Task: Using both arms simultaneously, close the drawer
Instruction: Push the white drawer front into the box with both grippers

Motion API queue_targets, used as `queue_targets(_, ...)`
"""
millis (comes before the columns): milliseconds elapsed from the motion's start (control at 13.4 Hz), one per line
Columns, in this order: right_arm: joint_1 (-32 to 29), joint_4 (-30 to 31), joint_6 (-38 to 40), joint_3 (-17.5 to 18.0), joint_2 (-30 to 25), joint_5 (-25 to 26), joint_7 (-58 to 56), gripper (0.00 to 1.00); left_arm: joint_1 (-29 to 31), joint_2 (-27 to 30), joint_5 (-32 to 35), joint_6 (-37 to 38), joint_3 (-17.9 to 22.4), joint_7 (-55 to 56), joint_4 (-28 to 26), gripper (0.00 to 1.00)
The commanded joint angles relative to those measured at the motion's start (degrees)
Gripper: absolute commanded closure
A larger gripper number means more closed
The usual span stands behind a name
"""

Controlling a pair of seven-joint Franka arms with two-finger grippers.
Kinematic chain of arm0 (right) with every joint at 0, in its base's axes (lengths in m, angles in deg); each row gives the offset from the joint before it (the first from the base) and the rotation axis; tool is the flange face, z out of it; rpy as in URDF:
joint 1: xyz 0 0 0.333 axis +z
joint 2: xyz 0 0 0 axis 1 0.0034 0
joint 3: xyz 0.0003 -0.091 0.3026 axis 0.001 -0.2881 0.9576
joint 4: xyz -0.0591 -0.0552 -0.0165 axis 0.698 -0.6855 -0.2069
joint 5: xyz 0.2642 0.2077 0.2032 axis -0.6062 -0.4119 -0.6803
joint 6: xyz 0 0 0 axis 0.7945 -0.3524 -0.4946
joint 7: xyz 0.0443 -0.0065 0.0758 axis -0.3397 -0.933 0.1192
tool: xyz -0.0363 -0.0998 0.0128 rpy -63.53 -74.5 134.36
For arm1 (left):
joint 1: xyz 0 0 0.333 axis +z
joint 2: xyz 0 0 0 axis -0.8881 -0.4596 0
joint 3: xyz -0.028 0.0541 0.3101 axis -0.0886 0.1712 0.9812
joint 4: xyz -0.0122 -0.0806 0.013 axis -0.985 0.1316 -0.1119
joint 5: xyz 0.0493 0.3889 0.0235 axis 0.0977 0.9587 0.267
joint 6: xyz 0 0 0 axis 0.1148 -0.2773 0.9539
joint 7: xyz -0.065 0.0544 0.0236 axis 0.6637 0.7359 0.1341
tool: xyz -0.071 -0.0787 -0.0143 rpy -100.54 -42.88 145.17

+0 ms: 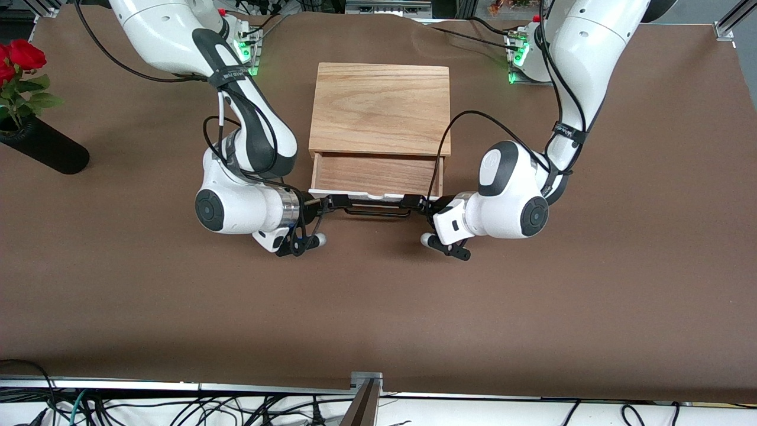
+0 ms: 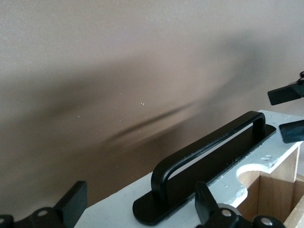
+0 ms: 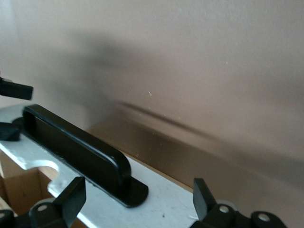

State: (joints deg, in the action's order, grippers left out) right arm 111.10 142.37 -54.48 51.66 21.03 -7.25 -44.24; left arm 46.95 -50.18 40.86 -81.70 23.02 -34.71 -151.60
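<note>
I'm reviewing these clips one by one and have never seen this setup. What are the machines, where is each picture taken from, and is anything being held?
Two white robot arms work at a brown table. The wide picture looks down from across it; the two close-ups come from cameras on the arms' wrists. In the middle stands an oak box with its drawer pulled partly out. The left gripper and right gripper are at the two ends of its white front panel, beside the black handle. Both are open, fingers up against the outside of the panel; nothing is held. Roses in a black vase stand toward the right arm's end.

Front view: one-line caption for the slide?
Left pincer and right pincer, both open, are up against the outside of the white front of the half-open drawer.
</note>
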Motion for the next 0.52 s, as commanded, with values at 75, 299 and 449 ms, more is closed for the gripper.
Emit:
queue_targets(75, -0.56, 6.7, 0.23, 0.24, -4.01, -1.26, -1.77, 0.0, 0.4, 0.22, -1.66, 6.68, -0.02, -2.07, -0.3, 0.0)
queue_targets(299, -0.56, 9.34, 0.4, 0.32, -5.77, -1.61, -1.69, 0.0, 0.66, 0.3, -1.66, 8.99, -0.02, -1.46, -0.3, 0.0)
queue_targets(449, -0.56, 11.62, 0.31, 0.67, -7.17, -2.39, -1.16, 0.0, 0.49, 0.65, -1.66, 12.84, -0.02, -1.28, -0.04, 0.0)
